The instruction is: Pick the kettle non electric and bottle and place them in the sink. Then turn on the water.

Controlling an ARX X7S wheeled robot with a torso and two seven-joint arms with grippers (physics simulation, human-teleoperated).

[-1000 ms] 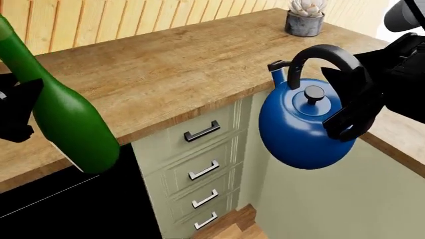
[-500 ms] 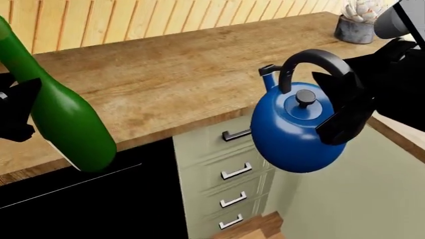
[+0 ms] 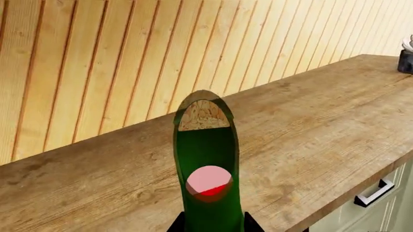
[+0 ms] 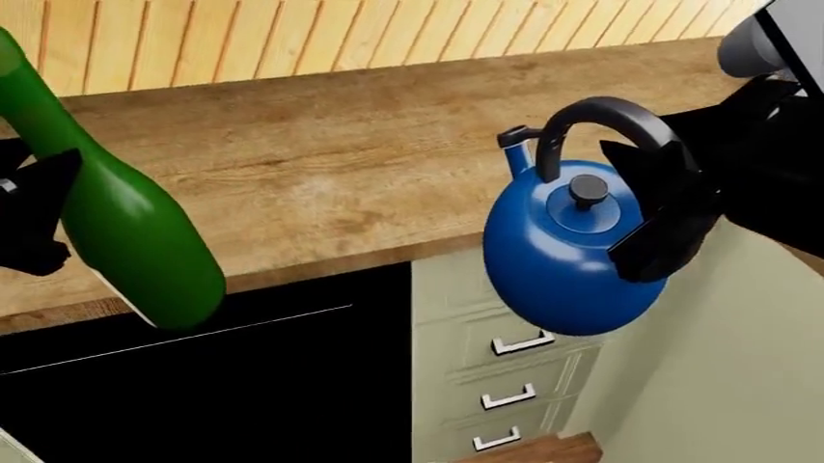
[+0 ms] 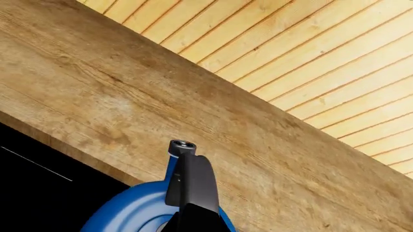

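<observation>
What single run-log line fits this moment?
left gripper: holds bottle | right gripper: holds kettle | sink: unseen

The head camera looks forward and down over the wooden table (image 4: 322, 164), cabinet drawers at 5 o'clock. Each wrist camera sits close behind its load, facing the plank wall (image 3: 129, 58); all three views share the table.

both arms raised; left gripper (image 4: 33, 217) clamps the bottle (image 4: 129, 231), right gripper (image 4: 663, 207) clamps the kettle (image 4: 566, 246) handle.
</observation>
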